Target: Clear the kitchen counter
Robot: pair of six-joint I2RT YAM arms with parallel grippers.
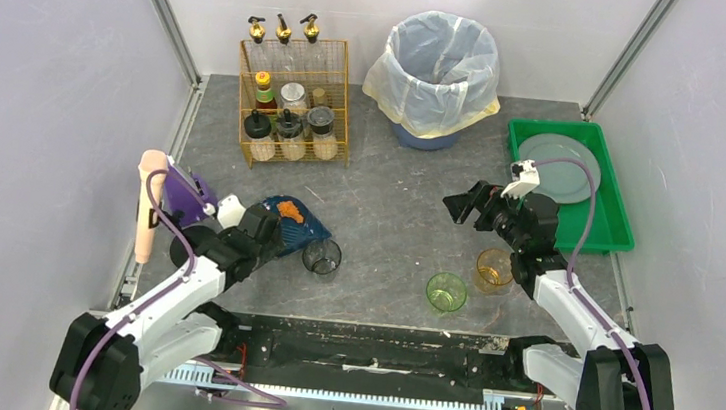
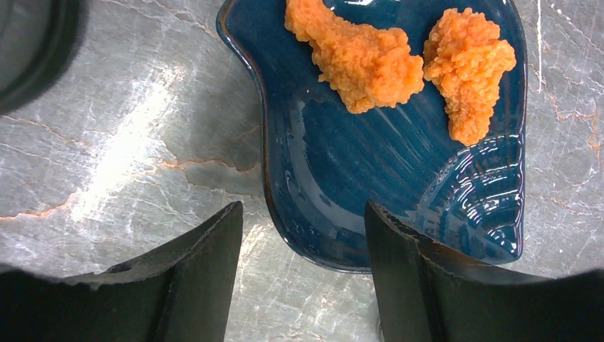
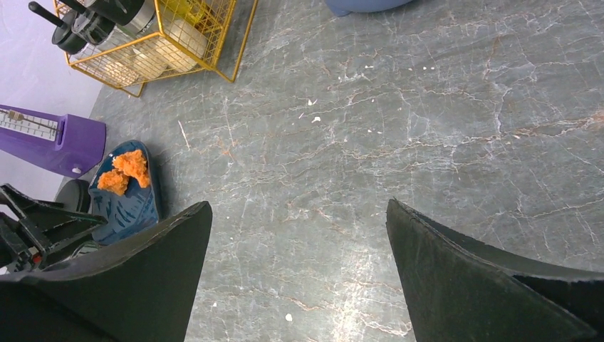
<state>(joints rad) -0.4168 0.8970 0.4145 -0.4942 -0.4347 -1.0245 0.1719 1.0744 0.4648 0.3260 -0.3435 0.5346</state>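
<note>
The kitchen counter [image 1: 390, 198] is a dark grey veined slab. A blue shell-shaped plate [image 1: 299, 221] with two orange food pieces [image 2: 363, 60] lies at its left. My left gripper [image 1: 269, 229] is open just above the plate's near edge; in the left wrist view [image 2: 303, 208] the plate rim [image 2: 285, 214] runs between the jaws, touching neither. My right gripper [image 1: 466, 207] is open and empty, hovering over bare counter right of centre [image 3: 299, 205]. A dark glass [image 1: 322, 256], a green glass [image 1: 446, 292] and an amber glass [image 1: 493, 271] stand near the front.
A green tray [image 1: 603, 228] holding a grey plate [image 1: 555, 168] sits at the right. A lined bin [image 1: 441, 67] and a yellow wire rack [image 1: 293, 108] of bottles stand at the back. A purple box [image 1: 184, 196] and a peach-coloured handle [image 1: 147, 204] are at the left.
</note>
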